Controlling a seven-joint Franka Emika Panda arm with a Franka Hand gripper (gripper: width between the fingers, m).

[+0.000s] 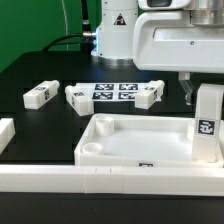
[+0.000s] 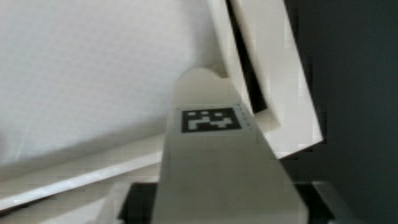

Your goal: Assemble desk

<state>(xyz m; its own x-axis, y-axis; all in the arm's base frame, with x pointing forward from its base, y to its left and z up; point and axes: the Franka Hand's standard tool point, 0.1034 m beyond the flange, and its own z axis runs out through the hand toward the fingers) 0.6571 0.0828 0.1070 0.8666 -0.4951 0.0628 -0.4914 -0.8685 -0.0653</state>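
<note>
The white desk top (image 1: 125, 148), a tray with a raised rim and round corner sockets, lies in the front middle of the exterior view. My gripper (image 1: 203, 92) is shut on a square white leg (image 1: 207, 122). It holds the leg upright at the tray's corner on the exterior view's right, tag facing the camera. In the wrist view the leg (image 2: 217, 165) runs from between my dark fingers (image 2: 146, 200) down to the tray's rim (image 2: 267, 70). Whether its end sits in the socket is hidden. Three loose legs (image 1: 40, 94) (image 1: 77, 98) (image 1: 148, 95) lie behind the tray.
The marker board (image 1: 113, 92) lies flat between the loose legs. A long white rail (image 1: 100, 182) runs along the front and another piece (image 1: 5, 135) stands at the exterior view's left. The robot's base (image 1: 120, 35) is at the back.
</note>
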